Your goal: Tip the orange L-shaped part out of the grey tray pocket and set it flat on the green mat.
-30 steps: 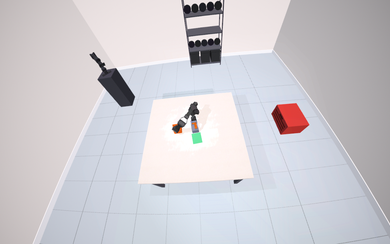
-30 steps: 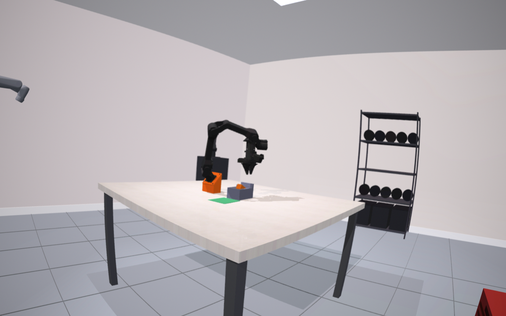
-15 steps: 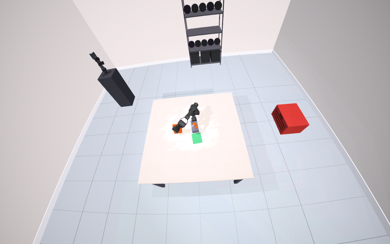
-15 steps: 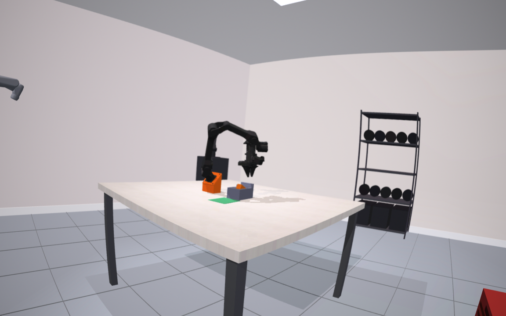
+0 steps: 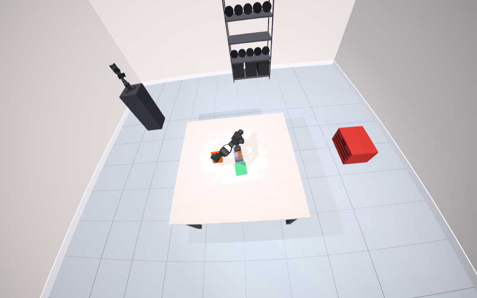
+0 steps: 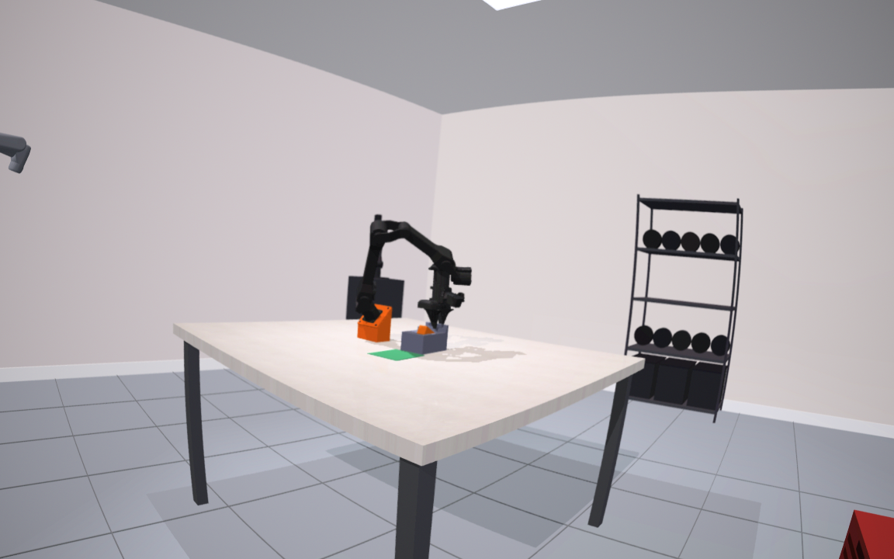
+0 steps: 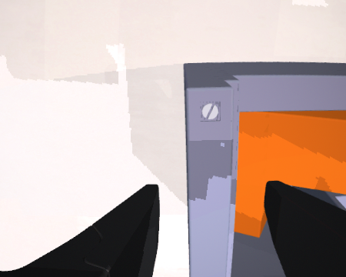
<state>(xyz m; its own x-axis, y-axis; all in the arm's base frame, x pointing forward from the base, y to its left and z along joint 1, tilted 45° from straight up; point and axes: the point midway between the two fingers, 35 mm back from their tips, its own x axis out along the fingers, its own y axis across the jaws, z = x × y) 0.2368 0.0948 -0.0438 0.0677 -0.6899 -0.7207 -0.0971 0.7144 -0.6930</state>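
The orange L-shaped part (image 5: 239, 153) (image 6: 423, 330) (image 7: 257, 154) lies in the pocket of the grey tray (image 5: 238, 160) (image 6: 429, 342) (image 7: 211, 238). Its end towards the mat stands above the tray rim in the exterior view; its L-shaped end is at the tray's far end. My gripper (image 5: 237, 149) (image 6: 437, 326) (image 7: 212, 195) is open with nothing between its fingers, low over that far end. In the wrist view the right fingertip overlaps the inner corner of the L and the left one is outside the tray wall. Contact cannot be told. The green mat (image 5: 240, 169) (image 6: 393, 355) is bare.
The arm's orange base (image 5: 216, 157) (image 6: 374, 330) stands on the table (image 5: 238, 200) (image 6: 394, 403), left of the tray. A screw head (image 7: 210, 111) shows on the tray's end wall. A shelf rack (image 5: 250, 38) (image 6: 685, 304) and a red cabinet (image 5: 357, 140) stand away from the table.
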